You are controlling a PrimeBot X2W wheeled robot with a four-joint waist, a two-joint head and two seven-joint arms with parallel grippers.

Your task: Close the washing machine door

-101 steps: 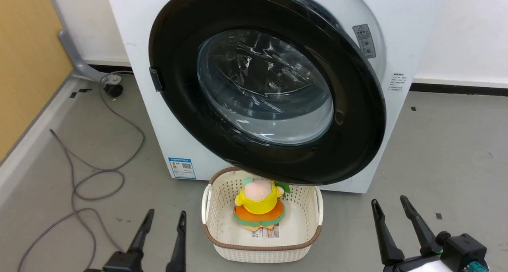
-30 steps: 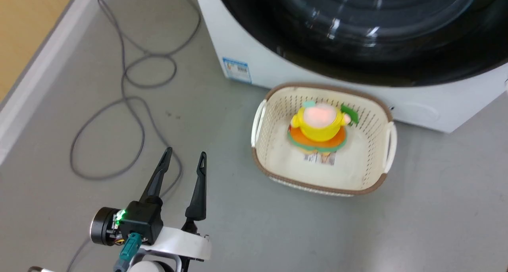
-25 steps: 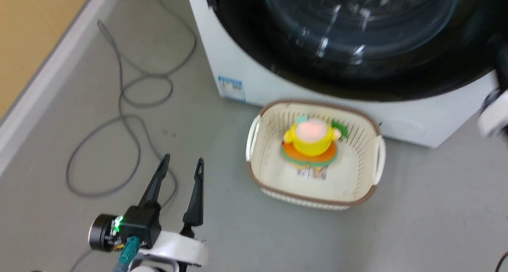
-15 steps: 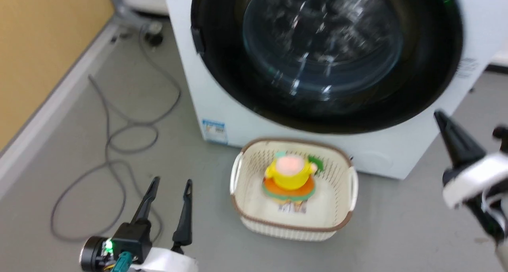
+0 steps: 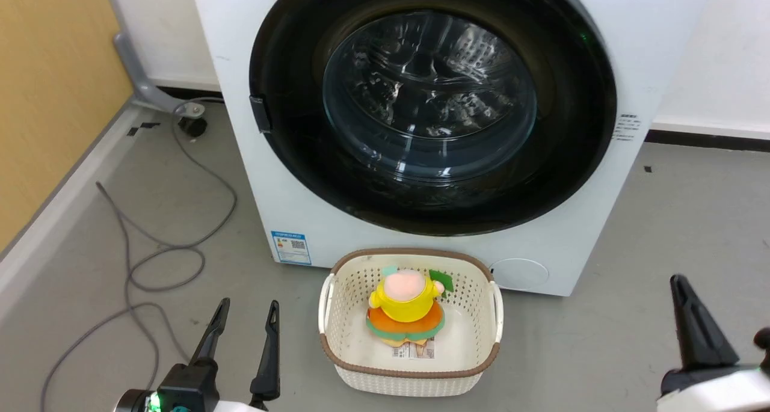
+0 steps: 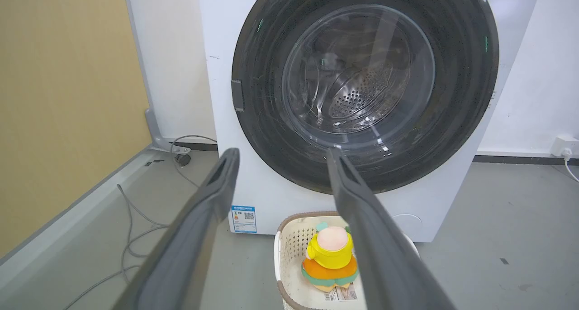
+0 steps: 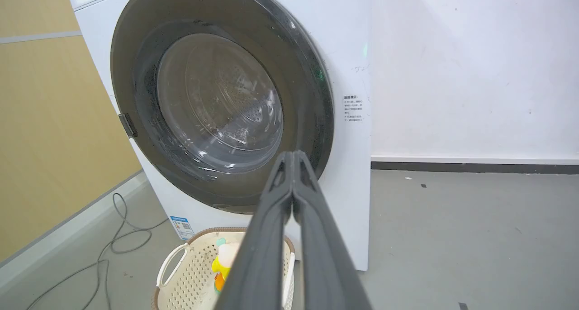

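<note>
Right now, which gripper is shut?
The right gripper: its two fingers meet at the tips in its wrist view. The left gripper has its fingers well apart.

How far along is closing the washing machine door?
It looks done: the washing machine door sits flush against the washing machine. In hand: nothing; the left hand is open, the right hand shut, both away from it. Left: nothing visible; latching cannot be checked.
</note>
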